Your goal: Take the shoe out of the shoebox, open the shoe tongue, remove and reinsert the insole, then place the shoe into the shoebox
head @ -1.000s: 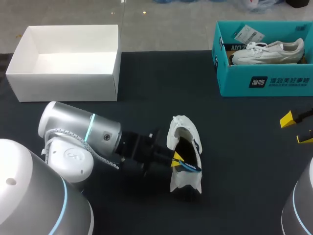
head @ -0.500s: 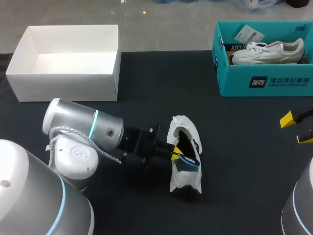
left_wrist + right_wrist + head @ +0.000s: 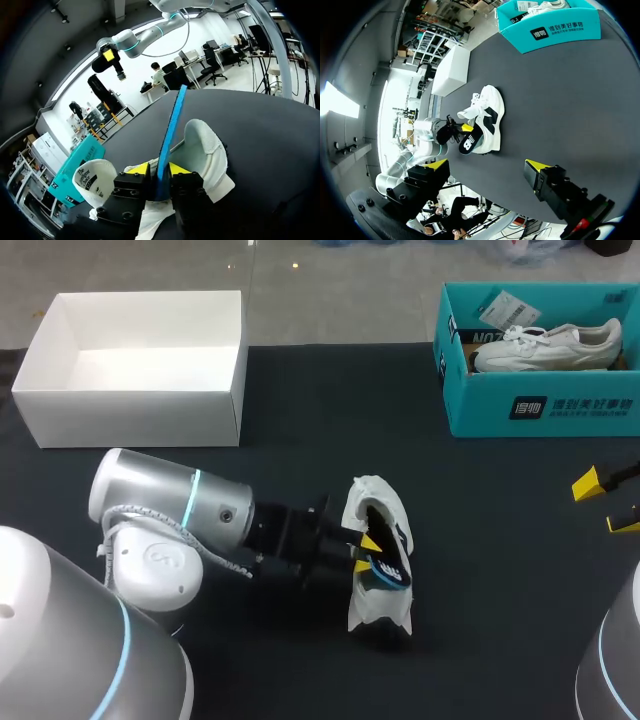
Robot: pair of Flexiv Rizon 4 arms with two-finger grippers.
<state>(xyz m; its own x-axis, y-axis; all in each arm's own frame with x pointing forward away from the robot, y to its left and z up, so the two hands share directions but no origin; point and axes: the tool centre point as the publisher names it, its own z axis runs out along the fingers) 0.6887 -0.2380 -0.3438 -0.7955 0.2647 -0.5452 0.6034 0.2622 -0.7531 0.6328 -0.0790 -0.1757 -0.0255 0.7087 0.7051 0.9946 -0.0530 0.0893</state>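
Insole step in hand: the left pincer point(image 3: 366, 551) is clamped on the blue insole point(image 3: 170, 131), partly inside the white shoe point(image 3: 372, 496) on the desk point(image 3: 300, 430); next, guide it lengthwise without dragging the shoe, with the right pincer point(image 3: 605, 503) apart, aside.

The left arm point(image 3: 170, 510) lies low across the table, its wrist level, the left gripper point(image 3: 366, 551) pinched on the insole point(image 3: 172, 117). The right gripper point(image 3: 606, 503) hangs at the table's right edge, fingers spread wide.

A teal box point(image 3: 480, 412) holding 1 white sneaker point(image 3: 550, 348) stands on the table point(image 3: 300, 410).
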